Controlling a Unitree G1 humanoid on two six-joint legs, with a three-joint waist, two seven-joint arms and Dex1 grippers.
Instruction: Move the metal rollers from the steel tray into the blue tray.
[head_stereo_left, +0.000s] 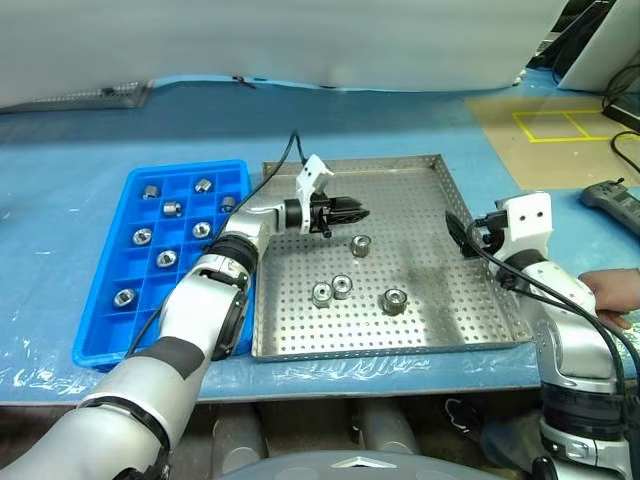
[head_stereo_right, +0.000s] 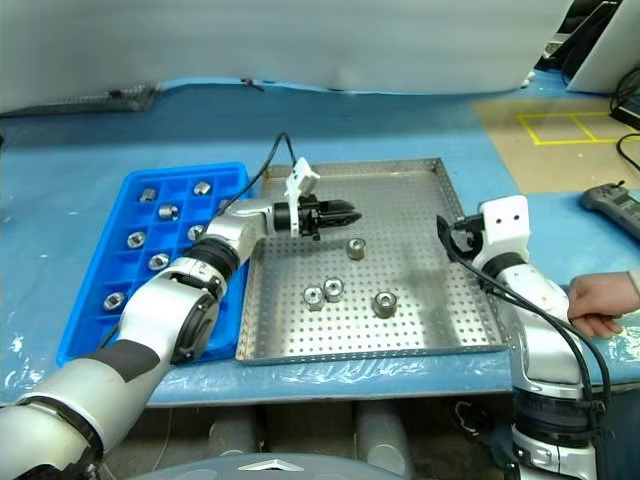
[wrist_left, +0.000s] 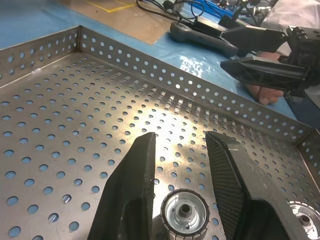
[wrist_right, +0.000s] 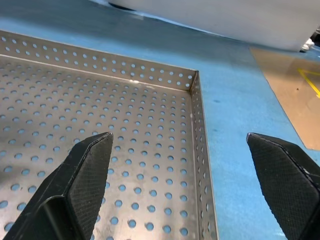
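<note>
Over on the left the blue tray (head_stereo_left: 100, 330) lies on the table (head_stereo_left: 400, 130) with eight metal rollers (head_stereo_left: 142, 237) sitting in separate compartments, all to the left of the left end effector's wrist. Its long edge lies right beside the steel tray (head_stereo_left: 470, 310). The left end effector (head_stereo_left: 355, 212) reaches across above the steel tray's perforated floor, pointing to the robot's right, its fingers (wrist_left: 135, 190) parted narrowly with nothing between them. Just past its tips and a bit nearer the robot stands one roller (head_stereo_left: 361, 245); in the left wrist view it shows low between the two fingers, on the floor below them. Nearer the robot lie two rollers touching each other (head_stereo_left: 332, 291) and one more alone (head_stereo_left: 395, 301), just to their right. The right end effector (wrist_right: 182, 145) hangs over the steel tray's right rim, fingers spread wide and empty. Behind that arm, a person's hand (head_stereo_left: 612, 295) rests on the table.
</note>
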